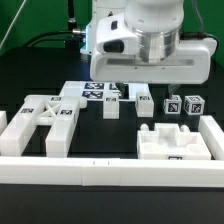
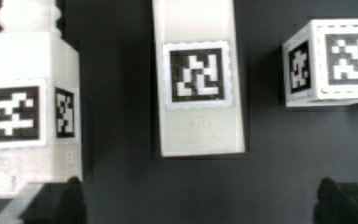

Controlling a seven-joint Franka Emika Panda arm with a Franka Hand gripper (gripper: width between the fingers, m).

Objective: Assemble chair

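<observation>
Black table [image 1: 110, 135]; chair post [image 2: 199, 80] below spread tool [image 2: 197, 196].

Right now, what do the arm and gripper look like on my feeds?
The glossy white rounded arm ends in a grey metallic wrist collar above a boxy white housing. The gripper has two dark, nearly black fingers. A warning triangle partly shows on the arm.

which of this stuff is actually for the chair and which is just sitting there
For the chair:
cross-braced frame
seat slab
short posts
small tagged blocks

Just lying about:
marker board
border rails
</observation>
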